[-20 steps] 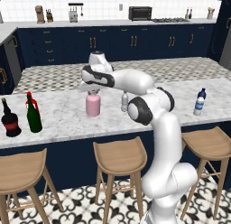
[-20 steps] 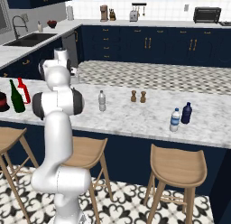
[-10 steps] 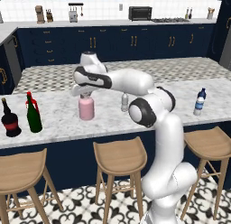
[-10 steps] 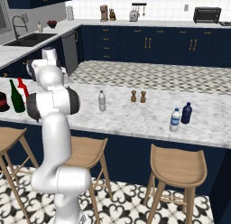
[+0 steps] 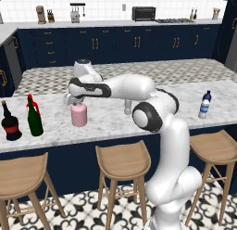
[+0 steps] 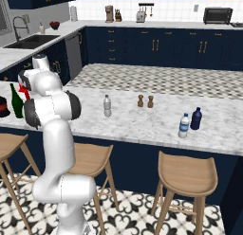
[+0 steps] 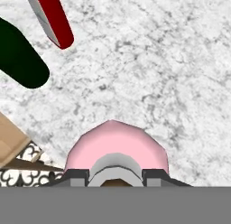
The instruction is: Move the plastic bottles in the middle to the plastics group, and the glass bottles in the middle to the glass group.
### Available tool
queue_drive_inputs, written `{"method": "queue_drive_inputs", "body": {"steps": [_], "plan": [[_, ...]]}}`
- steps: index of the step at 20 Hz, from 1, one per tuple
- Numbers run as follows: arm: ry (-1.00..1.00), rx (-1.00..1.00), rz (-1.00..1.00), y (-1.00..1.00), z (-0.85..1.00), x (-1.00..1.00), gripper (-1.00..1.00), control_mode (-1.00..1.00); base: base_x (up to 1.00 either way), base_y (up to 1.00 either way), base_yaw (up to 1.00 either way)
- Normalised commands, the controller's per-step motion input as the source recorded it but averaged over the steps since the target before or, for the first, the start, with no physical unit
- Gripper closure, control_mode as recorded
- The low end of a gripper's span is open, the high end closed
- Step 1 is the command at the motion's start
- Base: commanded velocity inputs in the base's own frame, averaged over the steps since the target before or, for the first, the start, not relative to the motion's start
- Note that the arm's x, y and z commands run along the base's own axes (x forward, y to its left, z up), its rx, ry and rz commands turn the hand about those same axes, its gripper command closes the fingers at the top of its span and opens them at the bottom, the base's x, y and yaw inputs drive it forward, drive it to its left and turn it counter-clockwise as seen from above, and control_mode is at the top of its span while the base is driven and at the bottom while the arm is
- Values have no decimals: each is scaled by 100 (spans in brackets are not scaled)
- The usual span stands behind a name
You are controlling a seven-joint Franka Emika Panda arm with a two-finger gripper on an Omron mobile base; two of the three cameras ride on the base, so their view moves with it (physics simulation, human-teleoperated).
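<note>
My gripper (image 5: pixel 77 103) is shut on the neck of the squat pink flask (image 5: pixel 78 116), which hangs upright just over the counter's left half. From the hand, the flask (image 7: pixel 116 146) sits directly below my gripper (image 7: pixel 115 175), its pale stopper between the dark fingertips (image 7: pixel 74 175). Left of it stand the dark green wine bottle (image 5: pixel 34 120), the slim red bottle (image 7: pixel 54 17) and the black bottle (image 5: pixel 9 124). The small slim pale bottle (image 6: pixel 107 106) stands mid-counter. The blue-capped water bottle (image 6: pixel 184 125) is far right.
Two brown shakers (image 6: pixel 145 101) stand behind the slim bottle. A dark blue bottle (image 6: pixel 196 119) is beside the water bottle. Wooden stools (image 5: pixel 122 162) line the counter's (image 5: pixel 111 127) near edge. My own arm hides the hand in the right base view.
My arm has swung left with the pink flask in its grip, bringing it nearer the green wine bottle and the counter's front edge. The other bottles have stayed put.
</note>
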Motion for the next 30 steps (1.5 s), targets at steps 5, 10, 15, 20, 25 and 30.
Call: {"method": "queue_drive_inputs", "body": {"steps": [5,10,15,20,25,30], "plan": [[1,0,16,56,4,4,100,-100,0,0,0],[10,0,10,34,2,0,100,-100,0,0,0],[5,0,5,21,0,6,100,-100,0,0,0],[2,0,0,29,-4,14,100,-100,0,0,0],[0,0,0,29,-29,6,100,-100,0,0,0],[0,0,0,18,-9,20,100,-100,0,0,0]]}}
